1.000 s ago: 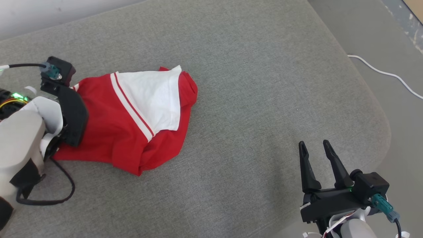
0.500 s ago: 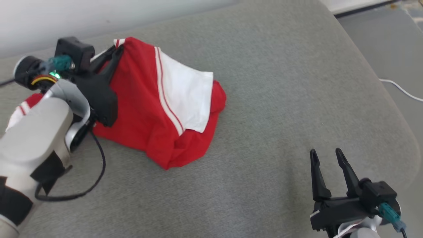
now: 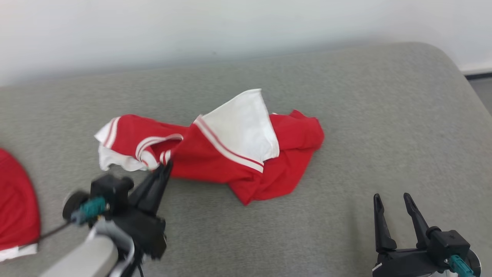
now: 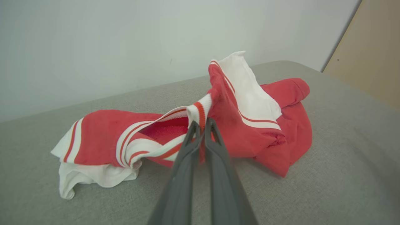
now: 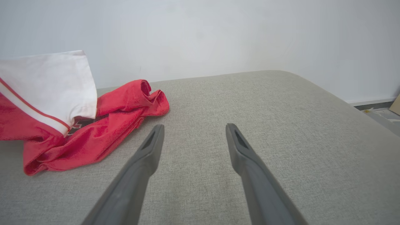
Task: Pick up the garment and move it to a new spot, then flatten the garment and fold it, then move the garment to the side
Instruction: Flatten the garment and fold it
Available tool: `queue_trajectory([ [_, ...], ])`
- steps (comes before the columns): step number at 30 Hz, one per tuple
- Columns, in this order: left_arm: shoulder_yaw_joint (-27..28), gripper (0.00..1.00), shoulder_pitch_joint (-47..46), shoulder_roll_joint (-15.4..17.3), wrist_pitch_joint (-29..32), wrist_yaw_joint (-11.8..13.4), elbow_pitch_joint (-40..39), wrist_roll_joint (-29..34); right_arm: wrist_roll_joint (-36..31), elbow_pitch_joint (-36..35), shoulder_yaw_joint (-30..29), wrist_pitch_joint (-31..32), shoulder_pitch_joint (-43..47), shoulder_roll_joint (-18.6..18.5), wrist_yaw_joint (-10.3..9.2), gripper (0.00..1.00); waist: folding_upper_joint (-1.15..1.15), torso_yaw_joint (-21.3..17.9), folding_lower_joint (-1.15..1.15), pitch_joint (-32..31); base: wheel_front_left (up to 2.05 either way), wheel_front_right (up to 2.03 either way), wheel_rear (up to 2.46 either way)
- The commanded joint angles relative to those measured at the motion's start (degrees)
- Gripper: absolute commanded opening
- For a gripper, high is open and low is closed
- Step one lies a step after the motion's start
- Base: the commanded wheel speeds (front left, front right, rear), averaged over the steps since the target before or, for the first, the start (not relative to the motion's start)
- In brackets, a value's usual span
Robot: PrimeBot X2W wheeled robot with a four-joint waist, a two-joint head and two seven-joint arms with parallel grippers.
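The garment [image 3: 230, 154], a red top with white panels and striped trim, lies crumpled near the middle of the grey cushion [image 3: 365, 96], its bulk resting on the fabric while one striped edge is drawn up and out toward the robot's left. That stretch comes from the left gripper [image 3: 166, 167], whose two dark fingers are pressed together on the striped band; the left wrist view shows the trim pinched right at the fingertips [image 4: 200, 125]. Holding an edge and not the bunched middle looks like a sensible choice, since pulling on a hem lets the cloth trail and open out for flattening later. The right gripper [image 3: 392, 198] hangs over bare cushion at the robot's right, well apart from the garment, its fingers spread wide and holding nothing [image 5: 194, 128]; I judge it is waiting to take a second edge once the cloth is laid down. A second red cloth [image 3: 15, 207] lies at the cushion's left edge, apart from the work. No bin or basket is in play: the garment sits straight on the cushion, and its gaping striped opening shows only its own red inside.
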Motion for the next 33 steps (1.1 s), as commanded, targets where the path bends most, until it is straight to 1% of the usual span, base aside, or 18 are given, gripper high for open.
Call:
queue_trajectory([
  [1, 1.1, 0.0, 3.8, 0.2, -0.5, 1.5, -2.3, -0.9, -0.3, -0.2, -0.2, 0.0, 0.7, 0.0, 0.04, 1.0, 0.0, 5.2, 0.01, -2.9, 0.0, 0.0, 0.0],
  [5, 3.0, 0.0, 11.3, 1.2, -0.6, 3.7, -5.4, -1.5, -0.8, 0.0, -0.2, 0.0, 0.7, 0.0, 0.04, 1.0, 0.0, 6.9, 0.01, -2.7, 0.0, 0.0, 0.0],
  [6, 4.0, 0.0, 13.0, 0.7, -0.6, 4.1, -6.0, -1.3, -0.8, 0.0, -0.3, 0.0, 0.7, 0.0, 0.05, 1.0, 0.0, 7.2, 0.01, -2.6, 0.0, 0.0, 0.0],
  [8, 5.7, 0.0, 16.7, -0.4, -0.6, 4.1, -6.2, -1.4, -0.8, 0.1, -0.4, 0.0, 0.5, -0.1, 0.04, 1.0, 0.0, 7.5, 0.01, -2.4, 0.0, 0.0, 0.0],
  [9, 5.7, 0.0, 16.7, -0.4, -0.6, 4.1, -6.2, -1.4, -0.8, 0.1, -0.4, 0.0, 0.5, -0.1, 0.04, 1.0, 0.0, 7.5, 0.01, -2.4, 0.0, 0.0, 0.0],
  [11, 7.7, 0.0, 19.9, -1.3, -0.6, 3.9, -5.4, -0.9, -1.0, 0.1, -0.3, 0.0, 0.3, 0.0, 0.05, 1.0, 0.0, 7.6, 0.01, -2.3, 0.0, 0.0, 0.0],
  [15, 12.2, 0.0, 25.2, -3.7, -0.6, 2.6, -2.2, 0.2, -1.3, 0.3, -0.2, 0.0, 0.4, -0.1, 0.04, 1.0, 0.0, 7.7, 0.01, -2.5, 0.0, 0.0, 0.0],
  [17, 14.0, 0.0, 26.6, -4.4, -0.6, 2.0, 0.1, 1.8, -1.4, 0.5, -0.3, 0.0, 0.7, 0.0, 0.04, 1.0, 0.0, 7.7, 0.01, -2.7, 0.0, 0.0, 0.0],
  [18, 15.1, 0.12, 26.9, -4.9, -0.6, 1.6, 0.8, 2.7, -1.3, 0.5, -0.2, 0.0, 0.8, 0.0, 0.04, 1.0, 0.0, 7.7, 0.01, -2.8, 0.0, 0.0, 0.0],
  [19, 16.2, 0.67, 27.2, -5.4, -0.6, 1.5, 1.3, 3.7, -1.4, 0.6, -0.2, 0.0, 0.9, 0.0, 0.04, 1.0, 0.0, 7.7, 0.01, -3.0, 0.0, 0.0, 0.0],
  [20, 17.5, 1.0, 27.5, -6.1, -0.6, 1.2, 1.4, 4.7, -1.4, 0.7, -0.4, 0.0, 1.0, 0.0, 0.04, 1.0, 0.0, 7.7, 0.01, -3.3, 0.0, 0.0, 0.0],
  [25, 26.7, 1.0, 28.7, -8.6, -0.6, -1.1, -1.9, 9.3, -1.2, 0.6, -0.6, 0.0, 1.7, 0.0, 0.04, 1.0, 0.0, 7.5, 0.01, -4.4, 0.0, 0.0, 0.0],
  [29, 32.5, 1.0, 28.2, -9.4, -0.6, -1.8, -5.7, 13.0, -0.8, 0.6, -0.4, 0.0, 1.6, 0.0, 0.04, 1.0, 0.0, 6.6, 0.01, -4.6, 0.0, 0.0, 0.0],
  [31, 34.8, 1.0, 26.7, -9.0, -0.6, -2.0, -6.6, 14.2, -0.6, 0.5, -0.3, 0.0, 1.2, 0.0, 0.05, 1.0, 0.0, 6.0, 0.01, -4.3, 0.0, 0.0, 0.0],
  [33, 35.5, 1.0, 24.8, -7.9, -0.6, -2.4, -6.1, 15.2, -0.3, 0.6, 0.0, 0.0, 0.9, 0.0, 0.04, 1.0, 0.0, 5.1, 0.01, -3.9, 0.0, 0.0, 0.0],
])
